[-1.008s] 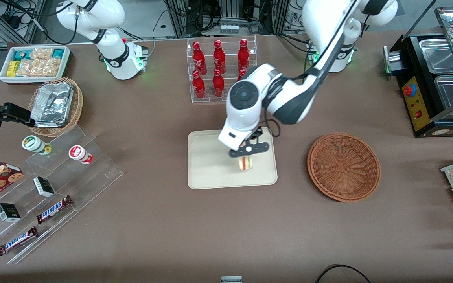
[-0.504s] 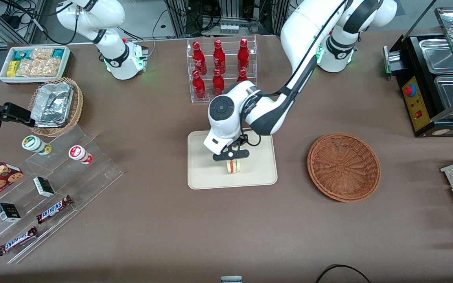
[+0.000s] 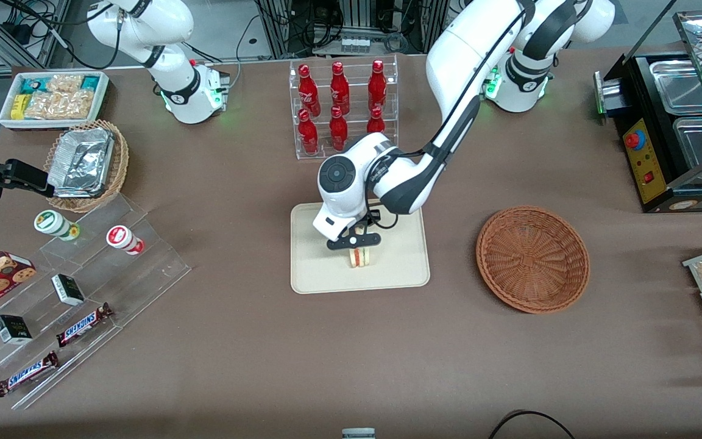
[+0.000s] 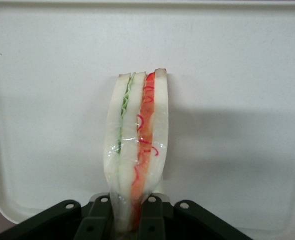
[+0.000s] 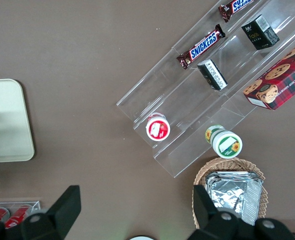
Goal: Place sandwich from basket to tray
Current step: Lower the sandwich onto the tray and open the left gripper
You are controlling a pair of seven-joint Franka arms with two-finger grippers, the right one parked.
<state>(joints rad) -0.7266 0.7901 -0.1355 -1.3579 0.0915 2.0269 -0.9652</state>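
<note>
The sandwich (image 3: 361,257) is a pale wedge with a red and green filling stripe, clear-wrapped. My left gripper (image 3: 354,241) is shut on it over the middle of the cream tray (image 3: 317,268). In the left wrist view the sandwich (image 4: 137,145) stands on edge between the black fingers (image 4: 99,220), its lower tip at or just above the tray (image 4: 47,125); I cannot tell whether it touches. The reddish-brown wicker basket (image 3: 532,258) sits on the table beside the tray, toward the working arm's end, with nothing in it.
An acrylic rack of red bottles (image 3: 342,107) stands farther from the front camera than the tray. Toward the parked arm's end are a tan basket of foil containers (image 3: 86,163), a white snack bin (image 3: 52,97) and an acrylic stand with snacks (image 3: 77,292). A black food warmer (image 3: 674,122) stands toward the working arm's end.
My gripper has carried the sandwich sideways from a little toward the basket to the tray's middle, and lowered it closer to the tray surface.
</note>
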